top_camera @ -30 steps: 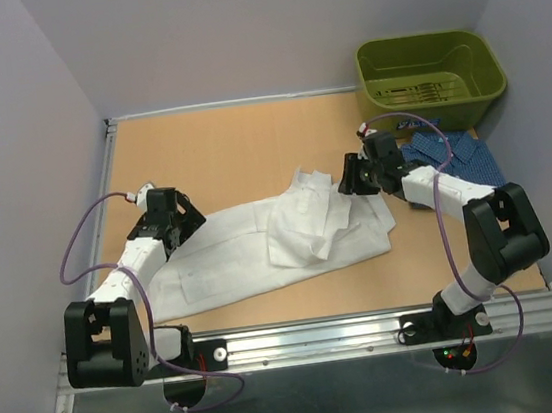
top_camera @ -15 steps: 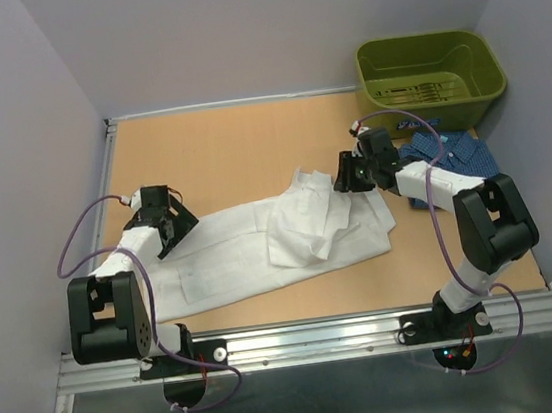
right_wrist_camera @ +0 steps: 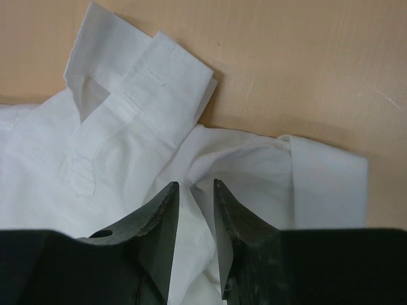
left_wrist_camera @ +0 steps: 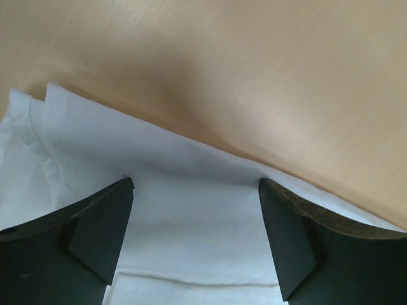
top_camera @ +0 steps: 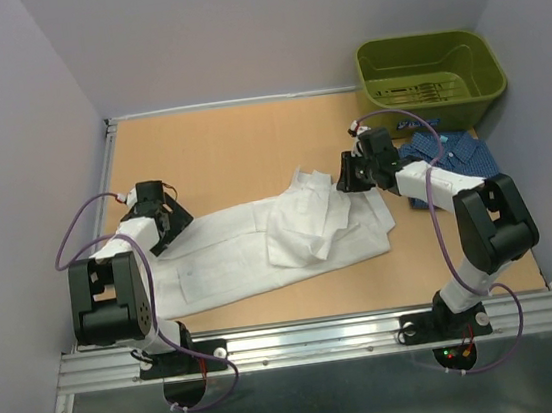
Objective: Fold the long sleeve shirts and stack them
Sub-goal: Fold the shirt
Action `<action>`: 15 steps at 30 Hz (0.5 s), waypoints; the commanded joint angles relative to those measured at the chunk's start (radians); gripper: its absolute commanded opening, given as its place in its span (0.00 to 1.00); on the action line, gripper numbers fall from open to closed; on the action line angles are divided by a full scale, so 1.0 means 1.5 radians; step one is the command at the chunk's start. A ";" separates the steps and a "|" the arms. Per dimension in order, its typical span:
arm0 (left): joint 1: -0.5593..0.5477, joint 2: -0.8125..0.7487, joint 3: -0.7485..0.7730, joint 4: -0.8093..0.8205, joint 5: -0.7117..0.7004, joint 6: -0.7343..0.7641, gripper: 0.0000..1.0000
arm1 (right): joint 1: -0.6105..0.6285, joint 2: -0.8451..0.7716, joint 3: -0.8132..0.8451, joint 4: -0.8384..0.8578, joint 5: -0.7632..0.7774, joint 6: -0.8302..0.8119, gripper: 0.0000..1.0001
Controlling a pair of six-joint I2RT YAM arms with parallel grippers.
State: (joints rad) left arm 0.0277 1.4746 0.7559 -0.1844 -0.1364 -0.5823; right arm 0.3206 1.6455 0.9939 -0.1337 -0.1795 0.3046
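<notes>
White shirt (top_camera: 233, 262) spread across table (top_camera: 228, 142), right part bunched in folds, dark blue patterned shirt (top_camera: 466, 150), apparently folded, far right

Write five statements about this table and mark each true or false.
1. The white shirt lies spread on the table. True.
2. The blue shirt is in the bin. False: it lies on the table beside the bin.
3. The left pincer is wide open over the white shirt. True.
4. The right pincer is over the bin. False: it is over the white shirt.
5. The blue shirt lies on top of the white shirt. False: it lies to its right.
</notes>
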 commanded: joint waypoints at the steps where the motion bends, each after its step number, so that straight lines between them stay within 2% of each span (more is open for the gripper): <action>1: 0.008 0.012 0.021 -0.002 -0.012 0.011 0.91 | -0.005 0.008 0.015 0.025 0.003 -0.016 0.34; 13: 0.009 0.018 0.021 -0.003 -0.012 0.012 0.91 | -0.005 0.016 0.005 0.022 -0.036 -0.030 0.34; 14: 0.009 0.018 0.021 -0.003 -0.013 0.012 0.91 | -0.005 0.017 0.004 0.021 -0.039 -0.032 0.33; 15: 0.009 0.018 0.022 -0.003 -0.013 0.013 0.91 | -0.005 0.016 0.004 0.022 -0.041 -0.033 0.28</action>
State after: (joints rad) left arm 0.0349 1.4906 0.7685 -0.1768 -0.1398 -0.5762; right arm 0.3202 1.6642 0.9939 -0.1341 -0.2150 0.2771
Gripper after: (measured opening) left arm 0.911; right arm 0.340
